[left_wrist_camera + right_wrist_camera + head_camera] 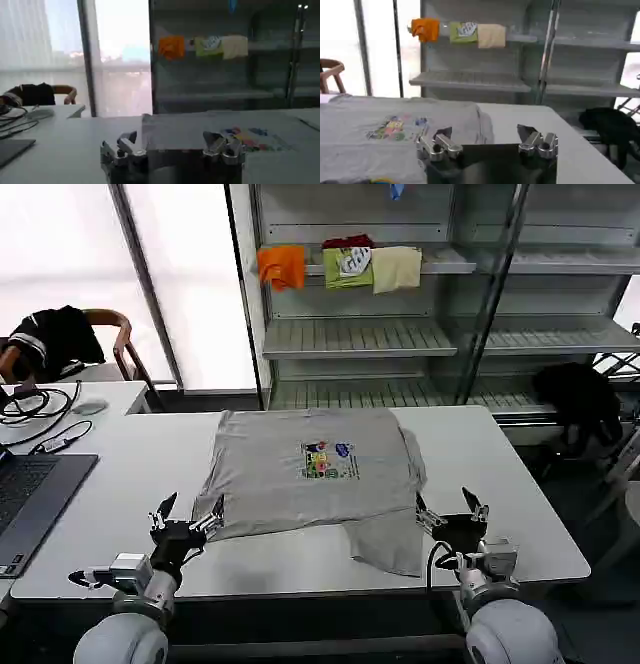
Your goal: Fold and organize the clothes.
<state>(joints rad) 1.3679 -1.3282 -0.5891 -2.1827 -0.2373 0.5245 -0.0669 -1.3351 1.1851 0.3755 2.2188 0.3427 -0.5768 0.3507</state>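
Note:
A light grey shirt (pixel 310 474) lies spread on the white table (pixel 120 474), chest print up (pixel 328 460), its sides partly turned in and a flap hanging toward the front right. My left gripper (pixel 187 514) hovers open at the shirt's near left corner, nothing between its fingers. My right gripper (pixel 452 512) stands open just right of the shirt's near right flap. The shirt (pixel 210 132) stretches ahead of the left gripper (pixel 172 145) in the left wrist view. From the right wrist, the shirt (pixel 385 135) lies beside the right gripper (pixel 487 142).
A laptop (pixel 25 504), cables and a mouse sit at the table's left. Orange, green and cream garments (pixel 340 266) hang on the shelf behind. A black garment (pixel 580 399) lies at the right, another on a chair (pixel 60 339) at the left. Bare table flanks the shirt.

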